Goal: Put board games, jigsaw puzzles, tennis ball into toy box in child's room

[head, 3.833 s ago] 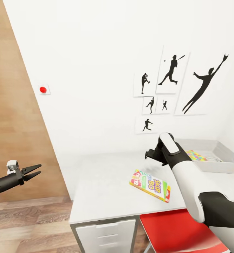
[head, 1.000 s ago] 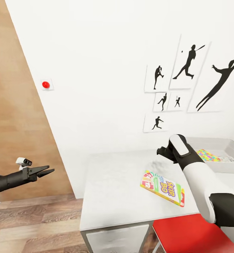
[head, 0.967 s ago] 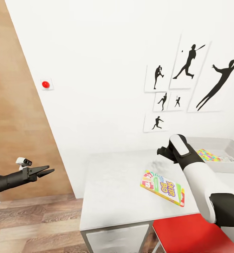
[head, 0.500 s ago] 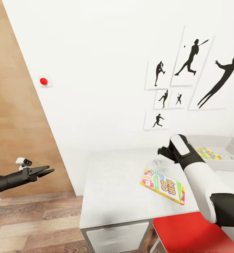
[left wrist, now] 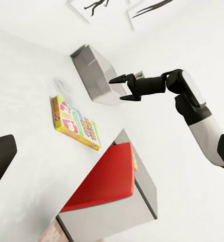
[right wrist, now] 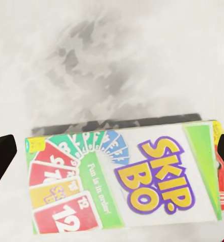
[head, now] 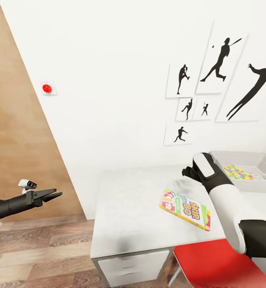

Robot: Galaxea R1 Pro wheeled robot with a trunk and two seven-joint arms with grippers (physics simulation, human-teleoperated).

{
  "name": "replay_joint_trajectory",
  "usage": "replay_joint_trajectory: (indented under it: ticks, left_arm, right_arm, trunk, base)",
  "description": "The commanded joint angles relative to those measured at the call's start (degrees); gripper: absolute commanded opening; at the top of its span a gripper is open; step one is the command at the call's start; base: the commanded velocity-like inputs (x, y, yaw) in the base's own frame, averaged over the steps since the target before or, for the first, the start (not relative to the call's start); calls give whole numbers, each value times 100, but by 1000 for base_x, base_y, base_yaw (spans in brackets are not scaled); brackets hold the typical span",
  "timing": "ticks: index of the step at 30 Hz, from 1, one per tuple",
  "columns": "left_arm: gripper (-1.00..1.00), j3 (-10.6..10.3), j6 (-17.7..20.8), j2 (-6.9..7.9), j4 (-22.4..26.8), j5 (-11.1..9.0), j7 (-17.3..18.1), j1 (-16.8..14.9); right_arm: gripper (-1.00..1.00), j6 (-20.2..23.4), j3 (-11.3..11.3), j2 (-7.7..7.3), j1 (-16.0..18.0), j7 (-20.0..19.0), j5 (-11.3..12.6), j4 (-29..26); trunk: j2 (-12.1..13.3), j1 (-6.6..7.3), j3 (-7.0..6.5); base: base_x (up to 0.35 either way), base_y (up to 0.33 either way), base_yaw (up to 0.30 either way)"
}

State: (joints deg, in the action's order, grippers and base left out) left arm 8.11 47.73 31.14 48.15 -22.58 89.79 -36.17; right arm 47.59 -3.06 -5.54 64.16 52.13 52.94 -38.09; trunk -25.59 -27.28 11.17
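Note:
One board game [head: 185, 209], a yellow, green and red Skip-Bo box, lies flat on the light-grey table [head: 129, 216] near its front edge. My right gripper [head: 187, 173] hangs over the table just behind the box. In the right wrist view the box [right wrist: 142, 176] lies under the open right gripper [right wrist: 112, 151], apart from it. The left wrist view shows the right gripper [left wrist: 118, 88] open and empty. The toy box [head: 249, 168] stands at the table's far right with a jigsaw puzzle [head: 239, 172] inside. My left gripper [head: 57, 196] hovers open off the table's left, above the floor.
A red chair seat [head: 213, 264] is tucked under the table's front right, beside white drawers [head: 133, 264]. A wood-panelled surface [head: 13, 140] rises at the left. Black baseball silhouettes [head: 219, 64] and a red button [head: 47, 88] are on the white wall.
The whole picture has shifted as the camera moved, so the table and pictures sit further right. Both arms keep nearly the same pose. The game box has not moved on the table.

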Motion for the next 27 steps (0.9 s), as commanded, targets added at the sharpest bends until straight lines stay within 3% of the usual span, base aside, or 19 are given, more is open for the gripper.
replay_joint_trajectory:
  ticks: [1, 7, 15, 27]
  left_arm:
    - [100, -3, 61, 1, 2, 0, 21, -4]
    - [100, -3, 61, -8, 2, 0, 21, -4]
    - [100, -3, 61, -11, 2, 0, 5, -6]
    - [100, -3, 3, -11, 2, 0, 8, -4]
  right_arm:
    - [100, 23, -31, -9, 6, 47, 26, -5]
    - [100, -146, -35, -16, 1, 21, -64, -5]
    - [100, -319, -49, -34, 0, -303, -81, 19]
    - [100, -433, -54, -191, 0, -366, -82, 186]
  trunk:
    - [-12, -3, 21]
    - [-12, -3, 78]
    - [-12, -3, 153]
    - [-12, -3, 267]
  base:
    - [0, 0, 0]
    - [0, 0, 0]
    - [101, 46, 0]
    - [45, 23, 0]
